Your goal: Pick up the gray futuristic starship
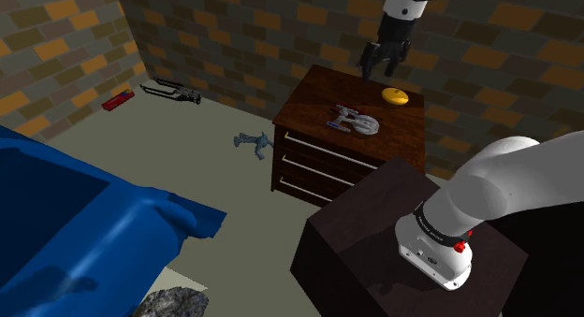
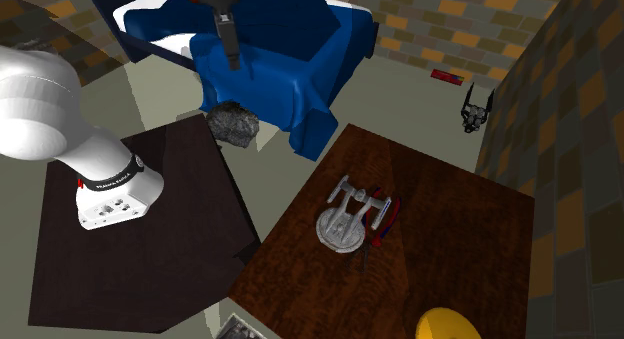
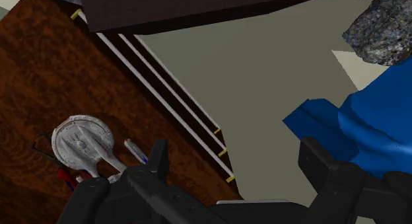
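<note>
The grey starship [image 1: 354, 122] has a round saucer hull and slim nacelles with red and blue trim. It lies flat near the middle of a dark wooden dresser top [image 1: 318, 95]. From the second exterior view the starship [image 2: 350, 215] is beside a slim red and black item on the wood. My black gripper [image 1: 379, 70] hangs in the air above the dresser's front edge, well above the ship. In the wrist view the gripper [image 3: 238, 160] is open with nothing between its fingers, and the starship [image 3: 82, 143] lies off to the side of one finger [image 3: 158, 160].
A yellow rounded object [image 1: 397, 96] sits on the dresser's back corner near the brick wall. A blue bed [image 1: 84, 231], a grey rock [image 1: 173, 304] and small items [image 1: 253, 142] are on the floor. My dark stand [image 1: 393, 240] is beside the dresser.
</note>
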Robot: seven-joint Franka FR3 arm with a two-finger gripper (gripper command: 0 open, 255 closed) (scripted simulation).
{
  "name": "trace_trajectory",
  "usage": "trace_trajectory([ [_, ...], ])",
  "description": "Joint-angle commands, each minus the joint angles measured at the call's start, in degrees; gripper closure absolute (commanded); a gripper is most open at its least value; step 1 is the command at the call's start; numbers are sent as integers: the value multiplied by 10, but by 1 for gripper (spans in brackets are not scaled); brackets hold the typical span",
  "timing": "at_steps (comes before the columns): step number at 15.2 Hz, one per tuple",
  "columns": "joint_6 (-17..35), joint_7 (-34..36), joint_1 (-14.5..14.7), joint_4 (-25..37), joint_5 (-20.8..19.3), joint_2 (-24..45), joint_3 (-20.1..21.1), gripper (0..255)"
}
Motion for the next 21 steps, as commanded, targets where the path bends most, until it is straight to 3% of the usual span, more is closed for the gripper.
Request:
trace_trajectory([
  [1,39,8,-6,0,0,39,-5,0],
  [12,206,37,-35,48,16,255,-39,0],
  [21,294,42,-62,143,60,444,-61,0],
])
